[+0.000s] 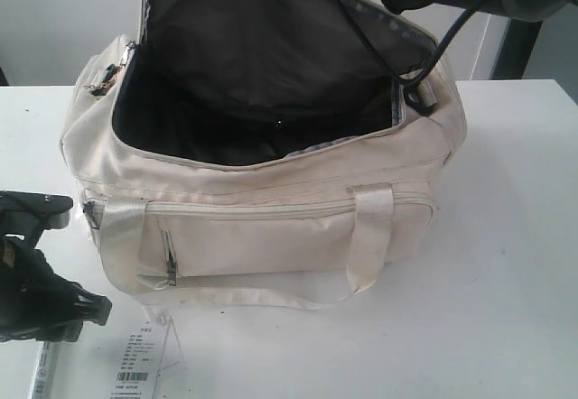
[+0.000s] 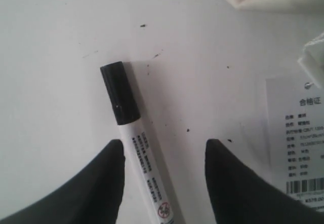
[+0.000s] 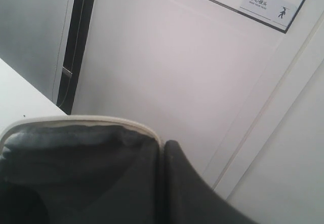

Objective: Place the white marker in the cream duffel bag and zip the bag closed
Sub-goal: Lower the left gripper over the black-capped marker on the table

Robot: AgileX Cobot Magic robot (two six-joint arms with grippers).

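Left gripper (image 2: 164, 142) hovers over the white marker (image 2: 142, 148); right gripper (image 3: 164, 149) pinches the cream duffel bag's (image 1: 271, 227) flap.

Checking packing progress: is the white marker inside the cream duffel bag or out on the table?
Out. The white marker lies on the table below the left gripper; the cream duffel bag gapes open.

I look down on a white table (image 1: 506, 236) flecked with small dark specks (image 2: 143, 25). A white paper tag (image 2: 301, 143) lies flat on it, printed with rows of text and a barcode (too blurred for me to read). Beyond the table stands a pale wall (image 3: 167, 67) with a small sign (image 3: 267, 7) and a dark vertical strip (image 3: 76, 46).
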